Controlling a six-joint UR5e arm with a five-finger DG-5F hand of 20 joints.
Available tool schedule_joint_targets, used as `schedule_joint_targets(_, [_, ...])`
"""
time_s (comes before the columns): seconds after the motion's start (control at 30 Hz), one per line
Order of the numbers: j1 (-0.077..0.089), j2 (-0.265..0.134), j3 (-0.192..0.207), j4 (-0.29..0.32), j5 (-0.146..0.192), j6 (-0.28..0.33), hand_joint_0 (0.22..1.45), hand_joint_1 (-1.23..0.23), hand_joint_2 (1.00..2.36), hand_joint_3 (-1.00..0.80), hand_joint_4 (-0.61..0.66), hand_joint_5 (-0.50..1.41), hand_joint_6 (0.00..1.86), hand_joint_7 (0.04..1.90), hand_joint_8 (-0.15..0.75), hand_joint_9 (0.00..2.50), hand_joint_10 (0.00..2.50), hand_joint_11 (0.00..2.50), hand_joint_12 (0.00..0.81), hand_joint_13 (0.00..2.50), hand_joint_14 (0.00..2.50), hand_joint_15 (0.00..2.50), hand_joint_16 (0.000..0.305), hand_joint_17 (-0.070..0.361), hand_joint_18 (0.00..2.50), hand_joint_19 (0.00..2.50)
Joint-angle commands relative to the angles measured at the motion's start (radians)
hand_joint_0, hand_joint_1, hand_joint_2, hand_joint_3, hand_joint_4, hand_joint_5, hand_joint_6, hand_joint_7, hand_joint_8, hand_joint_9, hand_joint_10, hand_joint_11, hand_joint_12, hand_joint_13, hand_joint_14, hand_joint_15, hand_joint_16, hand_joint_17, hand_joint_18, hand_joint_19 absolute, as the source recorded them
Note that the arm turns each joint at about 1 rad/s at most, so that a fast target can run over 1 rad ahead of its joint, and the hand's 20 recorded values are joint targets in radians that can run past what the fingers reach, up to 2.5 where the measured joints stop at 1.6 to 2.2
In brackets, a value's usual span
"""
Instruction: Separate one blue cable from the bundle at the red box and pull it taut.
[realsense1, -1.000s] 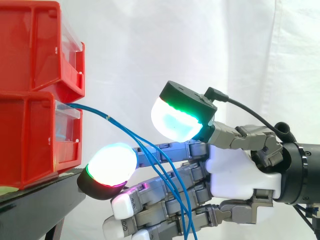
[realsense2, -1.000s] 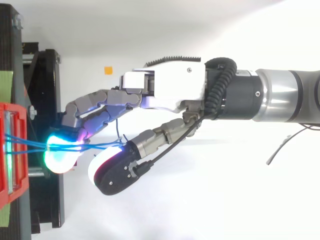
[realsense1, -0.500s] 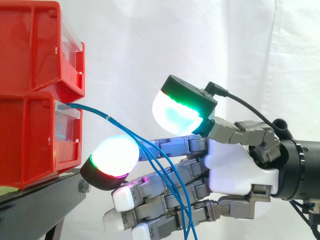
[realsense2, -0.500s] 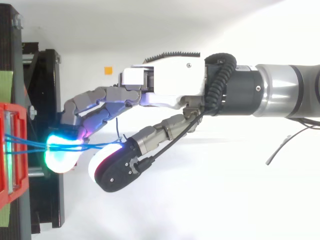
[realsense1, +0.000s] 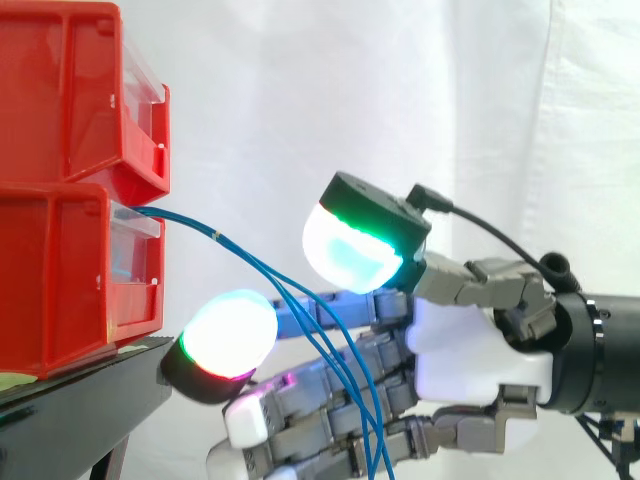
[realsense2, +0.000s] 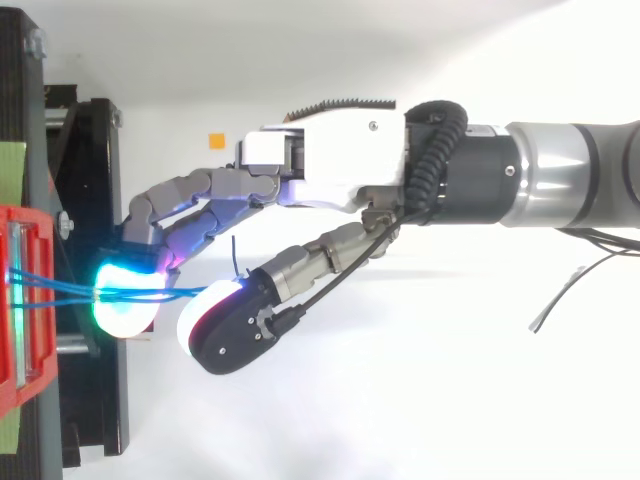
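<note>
At left, the blue cables (realsense1: 218, 236) leave the lower red bin (realsense1: 60, 280) on the black stand (realsense1: 70, 410). The side view shows them sagging across the fingers (realsense1: 295, 400); the top view shows them crossing a glowing fingertip (realsense2: 125, 312). The hand (realsense1: 470, 345) is spread, its thumb (realsense1: 355, 245) lifted clear, gripping nothing.

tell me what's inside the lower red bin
A few blue cables come out of the lower red bin past its clear front panel. The bin itself hides where they end inside.
</note>
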Motion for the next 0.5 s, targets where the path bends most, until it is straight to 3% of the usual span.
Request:
schedule_joint_targets(0.0, [-0.002,-0.019,0.015,0.006,-0.012,0.011,0.59,-0.63,1.01,-0.40,0.20,-0.19,0.50,1.11,0.262,0.56,0.02,0.53,0.354,0.50,0.01,0.30,0.047,0.107,0.36,0.54])
schedule_joint_targets(0.33, [-0.009,-0.019,0.025,0.003,-0.015,0.014,0.59,-0.63,1.01,-0.39,0.18,-0.17,0.50,1.26,0.263,0.57,0.02,0.54,0.352,0.50,0.01,0.30,0.047,0.107,0.37,0.53])
schedule_joint_targets(0.47, [-0.013,-0.019,0.026,0.003,-0.023,0.014,0.59,-0.63,1.01,-0.40,0.17,-0.18,0.52,1.23,0.264,0.58,0.02,0.54,0.351,0.51,0.01,0.31,0.047,0.107,0.37,0.54])
